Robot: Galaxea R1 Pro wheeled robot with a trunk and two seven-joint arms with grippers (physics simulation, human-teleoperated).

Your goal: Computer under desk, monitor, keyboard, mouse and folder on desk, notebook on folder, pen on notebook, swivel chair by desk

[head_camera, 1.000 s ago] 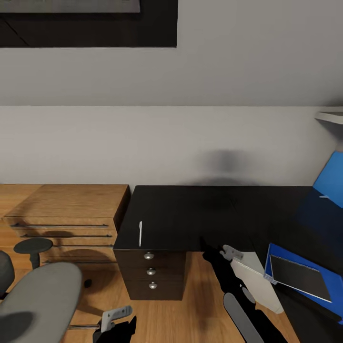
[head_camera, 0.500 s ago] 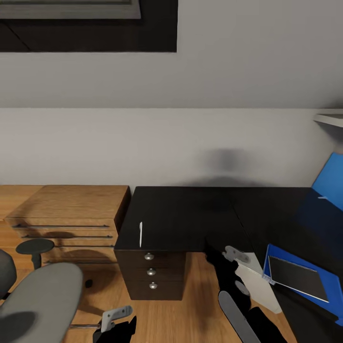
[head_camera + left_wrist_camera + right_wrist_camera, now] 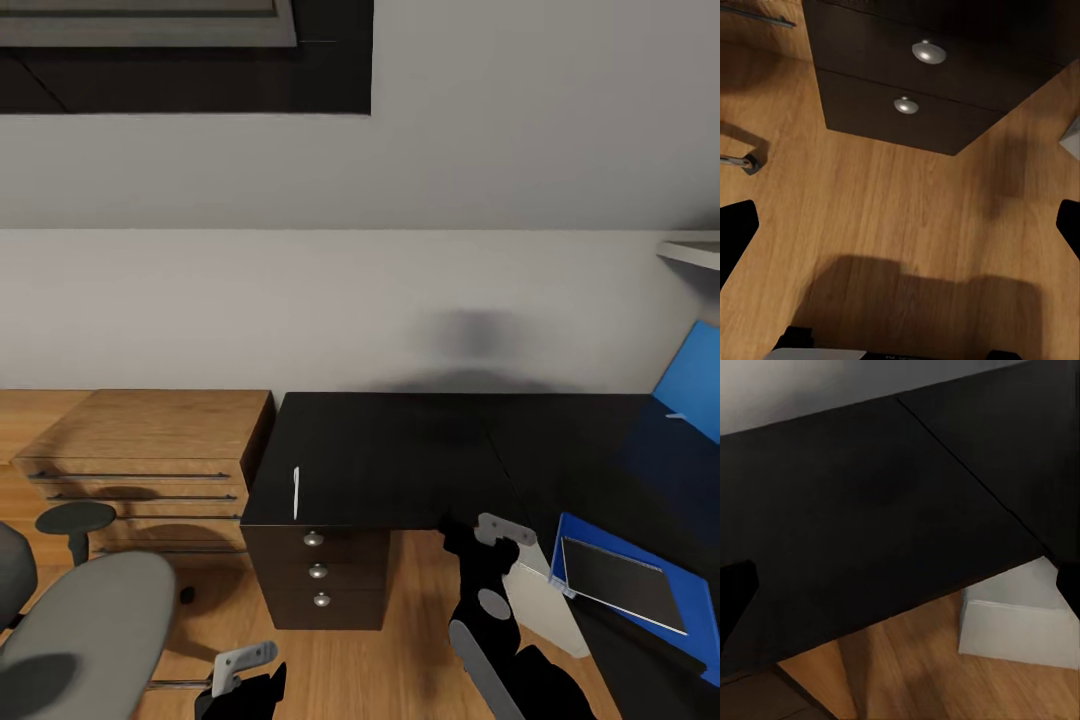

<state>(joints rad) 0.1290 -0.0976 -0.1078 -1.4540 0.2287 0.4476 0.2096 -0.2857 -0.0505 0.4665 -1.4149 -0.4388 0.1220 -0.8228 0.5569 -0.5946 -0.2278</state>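
A glossy black L-shaped desk [image 3: 400, 455] stands against a pale grey wall, its dark drawer unit [image 3: 318, 580] with three round silver knobs under the left end. To its left sits a low wooden chest of drawers [image 3: 140, 440] on the wooden floor [image 3: 400, 640]. A grey padded swivel chair [image 3: 85, 620] with a black armrest is at the floor's near left, apart from the desk. A boxy light grey computer tower [image 3: 540, 600] stands on the floor beneath the desk's inner corner. A flat bright blue folder [image 3: 700, 600] lies on the desk's right wing near its front edge, with a thin dark grey notebook [image 3: 620, 582] resting on top. A slim white pen [image 3: 295, 492] lies alone near the desk's front left corner, above the drawers.

The right gripper [image 3: 500, 530] hovers by the desk's inner front edge, just above the computer tower; its dark fingertips [image 3: 736, 600] stand wide apart, holding nothing. The left gripper [image 3: 240, 665] hangs low over bare floor before the drawers, fingertips [image 3: 735, 232] likewise spread wide and empty.
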